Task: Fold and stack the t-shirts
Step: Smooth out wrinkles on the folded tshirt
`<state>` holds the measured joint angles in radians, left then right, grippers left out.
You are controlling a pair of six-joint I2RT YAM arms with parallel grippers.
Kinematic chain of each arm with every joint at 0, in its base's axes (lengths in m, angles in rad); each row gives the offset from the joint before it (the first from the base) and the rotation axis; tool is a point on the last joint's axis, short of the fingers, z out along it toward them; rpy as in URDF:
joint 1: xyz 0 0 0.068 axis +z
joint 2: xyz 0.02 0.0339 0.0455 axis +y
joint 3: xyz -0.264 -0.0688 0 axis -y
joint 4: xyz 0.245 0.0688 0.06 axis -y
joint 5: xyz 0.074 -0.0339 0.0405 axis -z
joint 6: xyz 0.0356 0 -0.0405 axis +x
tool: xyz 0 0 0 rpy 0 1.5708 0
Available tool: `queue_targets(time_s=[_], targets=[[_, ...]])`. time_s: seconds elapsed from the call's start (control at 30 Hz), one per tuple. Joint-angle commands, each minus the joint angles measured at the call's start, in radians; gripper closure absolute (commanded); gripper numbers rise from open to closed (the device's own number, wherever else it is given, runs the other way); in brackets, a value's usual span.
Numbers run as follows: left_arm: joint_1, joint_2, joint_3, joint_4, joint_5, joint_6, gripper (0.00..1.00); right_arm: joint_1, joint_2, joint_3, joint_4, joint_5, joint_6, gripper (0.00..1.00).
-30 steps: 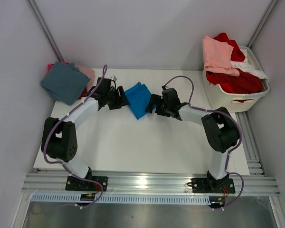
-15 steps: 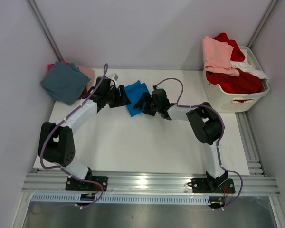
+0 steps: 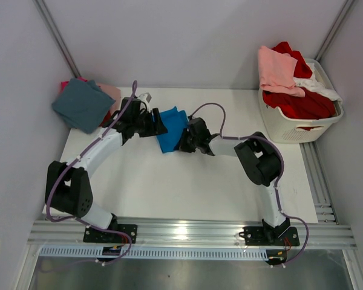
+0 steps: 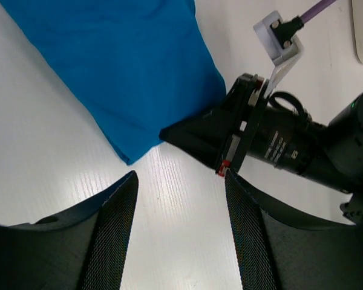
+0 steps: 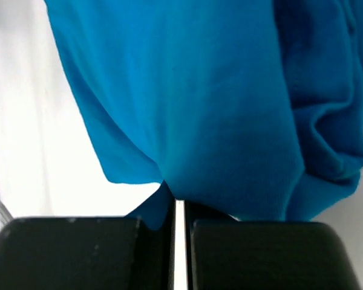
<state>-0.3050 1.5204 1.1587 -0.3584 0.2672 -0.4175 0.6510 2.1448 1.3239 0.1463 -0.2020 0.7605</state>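
Currently the blue t-shirt (image 3: 169, 128) lies folded small on the white table (image 3: 181, 187), upper middle of the top view, between the two grippers. Right gripper (image 3: 184, 143) is at the shirt's lower right edge with its jaws pressed to a thin slit. The right wrist view shows a fold of blue cloth pinched at the tips.

Left gripper (image 3: 159, 128) is at the shirt's left side, jaws moderately wide, gripping nothing. The left wrist view shows bare table between its fingers (image 4: 109, 223), shirt corner just beyond. Those tips touch no cloth.

Upper left: folded stack, teal t-shirt (image 3: 83, 104) on top, pink and red edges under it. Upper right: white laundry basket (image 3: 302, 130) beside the table, pale pink t-shirt (image 3: 277, 71) draped over its rim, red t-shirt (image 3: 299, 103) and white t-shirt (image 3: 323, 89) inside.
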Motion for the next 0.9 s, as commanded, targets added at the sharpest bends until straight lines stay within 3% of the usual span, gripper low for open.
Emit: queue_targets(time_s=[0.0, 0.33, 0.5, 0.7, 0.87], targets=[[-0.025, -0.060, 0.003, -0.013, 0.009, 0.020, 0.37, 0.082, -0.106, -0.061, -0.209, 0.027, -0.122, 1.00], [-0.144, -0.123, -0.028, -0.045, 0.039, 0.031, 0.37, 0.131, -0.573, -0.544, -0.384, 0.202, -0.181, 1.00], [-0.224, -0.108, -0.059, -0.002, 0.183, 0.014, 0.37, 0.075, -0.689, -0.586, -0.433, 0.277, -0.213, 1.00], [-0.345, -0.111, -0.148, 0.107, 0.409, -0.024, 0.38, -0.011, -0.631, -0.520, -0.433, 0.291, -0.260, 1.00], [-0.424, -0.092, -0.224, 0.159, 0.405, -0.049, 0.38, -0.019, -0.606, -0.485, -0.422, 0.280, -0.276, 1.00]])
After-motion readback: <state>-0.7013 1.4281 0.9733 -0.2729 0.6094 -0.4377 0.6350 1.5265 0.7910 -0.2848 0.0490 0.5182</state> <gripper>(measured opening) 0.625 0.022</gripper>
